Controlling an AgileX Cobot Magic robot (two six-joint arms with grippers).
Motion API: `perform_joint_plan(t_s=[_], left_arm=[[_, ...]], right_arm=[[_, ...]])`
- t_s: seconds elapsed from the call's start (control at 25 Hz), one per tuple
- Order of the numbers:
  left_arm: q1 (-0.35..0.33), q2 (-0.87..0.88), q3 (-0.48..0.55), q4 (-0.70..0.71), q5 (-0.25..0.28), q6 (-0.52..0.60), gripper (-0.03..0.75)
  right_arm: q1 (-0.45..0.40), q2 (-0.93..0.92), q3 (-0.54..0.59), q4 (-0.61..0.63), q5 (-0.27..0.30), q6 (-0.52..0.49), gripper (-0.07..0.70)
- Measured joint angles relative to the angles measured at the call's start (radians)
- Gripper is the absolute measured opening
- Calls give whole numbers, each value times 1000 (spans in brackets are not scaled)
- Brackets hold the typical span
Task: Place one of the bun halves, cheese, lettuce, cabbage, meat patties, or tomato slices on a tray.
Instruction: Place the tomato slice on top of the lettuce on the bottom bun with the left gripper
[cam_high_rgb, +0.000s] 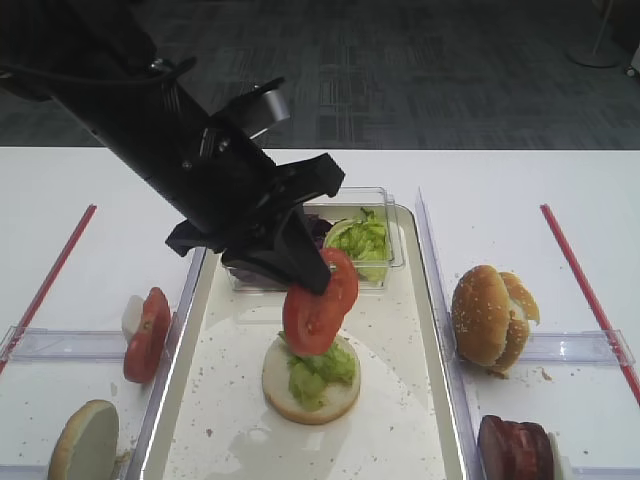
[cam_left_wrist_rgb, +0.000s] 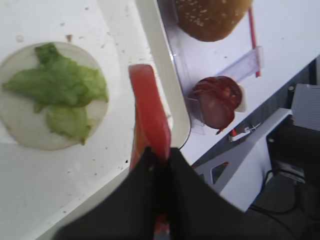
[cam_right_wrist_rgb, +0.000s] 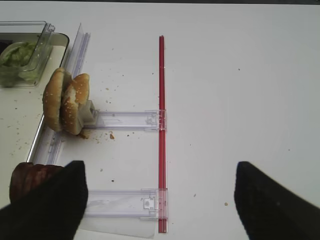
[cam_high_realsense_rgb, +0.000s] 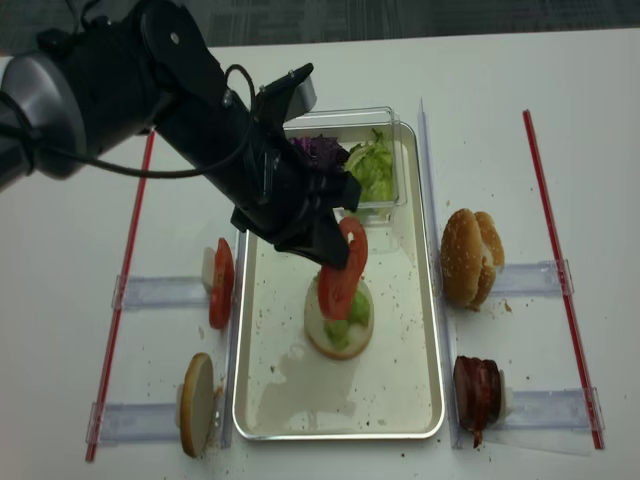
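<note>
My left gripper (cam_left_wrist_rgb: 159, 157) pinches a tomato slice (cam_high_rgb: 318, 298) by its edge, hanging over the lettuce (cam_high_rgb: 322, 367) on the bun half (cam_high_rgb: 310, 385) mid-tray (cam_high_rgb: 425, 400). I should lower, tilt it flat toward 6 o'clock, then release. My right gripper (cam_right_wrist_rgb: 159, 205) stands apart, empty.

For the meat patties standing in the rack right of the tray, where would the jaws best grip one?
The meat patties stand on edge in the rack beside the tray. Probably come from above and pinch the top rim of the outermost disc across its flat faces; its thin upright pose suits that.
</note>
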Motion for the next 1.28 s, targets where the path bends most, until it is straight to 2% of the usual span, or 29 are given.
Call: perform_joint_plan(t_s=[0.12, 0.6, 1.28], left_arm=[[0, 0, 0, -35, 0, 23, 1], [0, 55, 0, -31, -3, 44, 1], [0, 210, 0, -77, -59, 132, 1]], right_arm=[[0, 0, 0, 0, 0, 0, 615], [0, 0, 0, 0, 0, 0, 615], [0, 0, 0, 0, 0, 0, 615]])
